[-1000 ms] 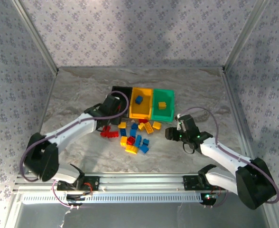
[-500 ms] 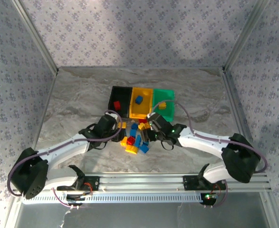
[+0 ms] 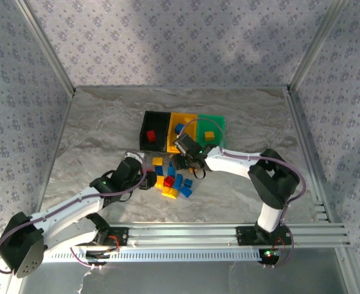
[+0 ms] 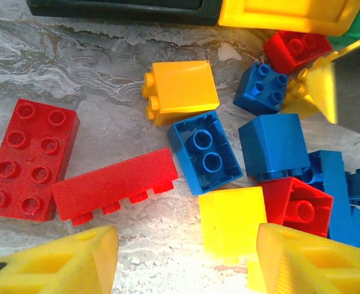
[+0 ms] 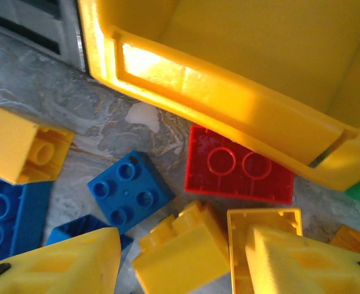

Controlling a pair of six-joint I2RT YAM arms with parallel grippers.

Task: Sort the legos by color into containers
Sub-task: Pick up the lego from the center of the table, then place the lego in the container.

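Nearest the bases, the left tool (image 4: 186,264) hangs low over the near side of the legos (image 3: 171,180) scattered on the table (image 3: 94,141). Its fingers are spread wide and clamp nothing. A yellow brick (image 4: 232,222) lies between them, close to the right-hand finger, with a red brick (image 4: 297,205) touching its side. A clean pick likely means centring on the yellow one first, so that finger does not land on the red neighbour.

Farther on, the right tool (image 5: 180,266) sits at the pile's far edge, just beside the yellow-orange bin (image 5: 217,104). Its fingers are also apart, with a second yellow brick (image 5: 179,252) between them, ungripped. It should probably close across the flat sides and lift straight up, clear of the bin's rim, before swinging.

Beyond, the black bin (image 3: 155,114) holds a red brick, the yellow-orange one a blue, and the green bin (image 3: 221,125) a yellow. Both yellows therefore seem bound for green.
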